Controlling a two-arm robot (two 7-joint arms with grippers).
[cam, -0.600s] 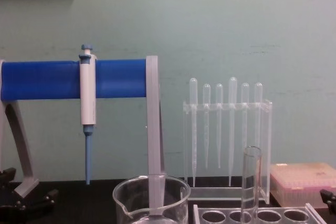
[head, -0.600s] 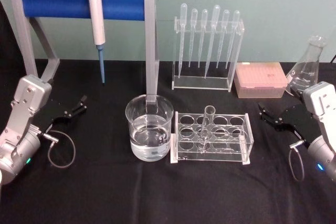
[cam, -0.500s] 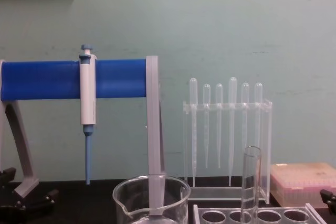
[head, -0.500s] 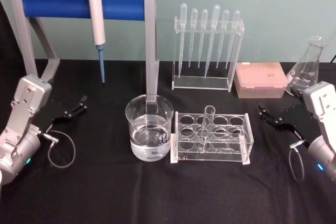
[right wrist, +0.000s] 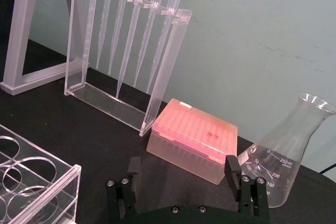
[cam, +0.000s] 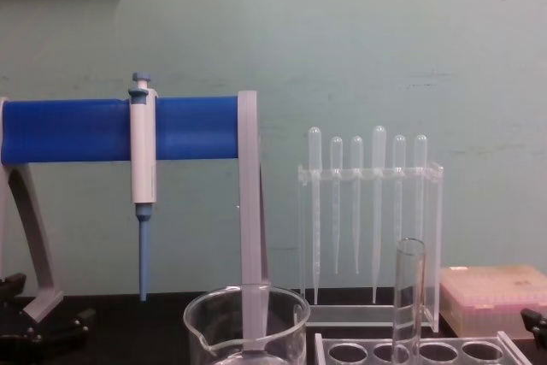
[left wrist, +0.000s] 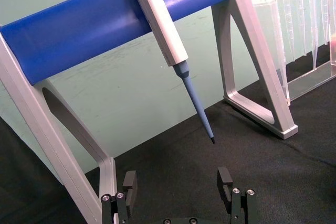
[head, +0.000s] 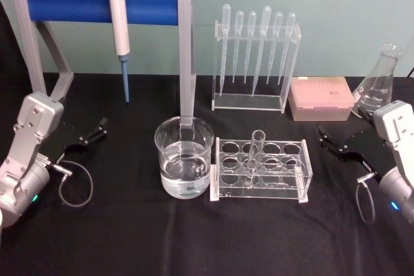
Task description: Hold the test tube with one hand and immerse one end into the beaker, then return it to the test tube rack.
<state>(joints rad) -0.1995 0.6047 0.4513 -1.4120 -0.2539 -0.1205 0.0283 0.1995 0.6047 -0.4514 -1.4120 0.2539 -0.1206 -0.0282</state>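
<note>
Tube: clear glass test tube (head: 254, 156) upright in acrylic rack (head: 304, 174), 3 o'clock of spouted beaker (head: 184, 159).
Grippers: black left gripper (head: 96, 132), right gripper (head: 326, 141), both wide, empty.
Right wrist: flask (right wrist: 283, 174) marked 250 ml.

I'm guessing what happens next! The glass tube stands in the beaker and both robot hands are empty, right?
Not quite. The test tube stands in the rack, beside the beaker, as the head view shows. The left gripper and right gripper are both empty.
</note>
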